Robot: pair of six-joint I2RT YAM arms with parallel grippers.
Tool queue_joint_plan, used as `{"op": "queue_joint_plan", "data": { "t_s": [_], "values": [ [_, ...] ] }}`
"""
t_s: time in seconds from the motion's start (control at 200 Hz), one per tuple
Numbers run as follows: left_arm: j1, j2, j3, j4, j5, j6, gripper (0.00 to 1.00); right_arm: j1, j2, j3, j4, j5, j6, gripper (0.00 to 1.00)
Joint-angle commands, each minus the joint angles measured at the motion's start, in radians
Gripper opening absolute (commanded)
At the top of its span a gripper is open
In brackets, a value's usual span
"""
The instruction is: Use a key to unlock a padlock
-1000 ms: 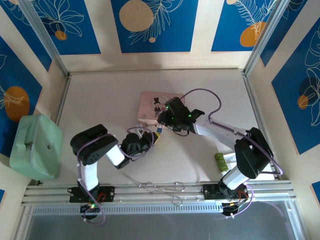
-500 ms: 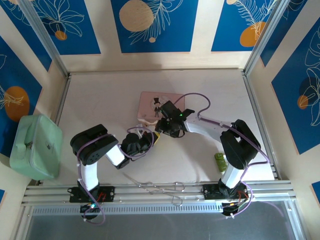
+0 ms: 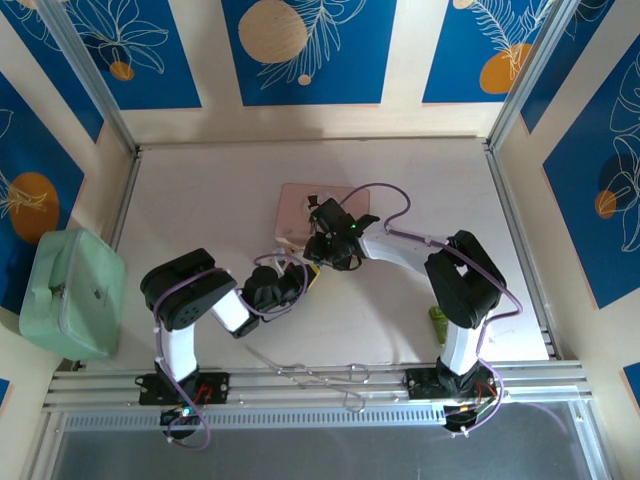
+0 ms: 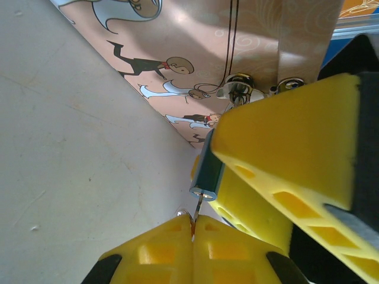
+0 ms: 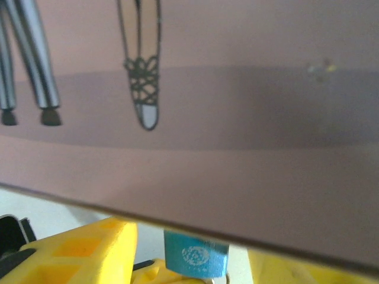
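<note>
Left pincer is clamped shut on the key, a thin silvery sliver. Its long axis runs up from the fingertips, tip meeting the padlock at its bottom end. One key, one padlock. The teal padlock sits tilted by the edge of the pink picture box on the tabletop, between the right pincer jaws, which are half spread. Can't tell if they squeeze it.

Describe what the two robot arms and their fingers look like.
The left arm and right arm match: chunky black joint housings joined by white links, with a thin purple cable looping along each. A small green light glows near the right wrist. The fingers are bright yellow plastic with moulded rectangular pockets, set on black mounts.
</note>
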Motion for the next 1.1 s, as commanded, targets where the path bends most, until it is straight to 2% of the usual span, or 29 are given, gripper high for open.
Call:
{"op": "queue_joint_plan", "data": {
  "t_s": [0.0, 0.27, 0.52, 0.655, 0.74, 0.83, 0.925, 1.015, 1.095],
  "values": [
    [-0.005, 0.000, 0.009, 0.058, -0.013, -0.008, 0.00, -0.004, 0.024, 0.040, -0.017, 0.001, -0.002, 0.47],
    [-0.004, 0.011, 0.006, 0.063, -0.008, -0.001, 0.00, -0.005, 0.044, 0.052, -0.042, 0.019, -0.001, 0.31],
    [-0.005, 0.026, 0.012, 0.057, -0.005, 0.024, 0.00, -0.004, 0.067, 0.086, -0.105, 0.036, -0.007, 0.08],
    [-0.008, -0.045, 0.032, -0.072, 0.002, 0.114, 0.00, 0.008, 0.078, 0.122, -0.159, 0.033, -0.009, 0.00],
    [-0.012, -0.136, 0.061, -0.254, -0.015, 0.229, 0.00, 0.019, 0.093, 0.161, -0.220, 0.039, -0.008, 0.00],
    [-0.038, -0.269, 0.118, -0.571, -0.118, 0.397, 0.00, 0.021, 0.108, 0.185, -0.260, 0.021, 0.001, 0.00],
    [-0.113, -0.374, 0.230, -0.936, -0.335, 0.612, 0.00, 0.015, 0.119, 0.186, -0.261, -0.019, 0.006, 0.00],
    [-0.188, -0.382, 0.307, -1.087, -0.503, 0.758, 0.00, 0.006, 0.124, 0.179, -0.244, -0.058, 0.011, 0.00],
    [-0.247, -0.350, 0.348, -1.143, -0.641, 0.842, 0.00, 0.000, 0.129, 0.174, -0.231, -0.082, 0.010, 0.00]
  ]
}}
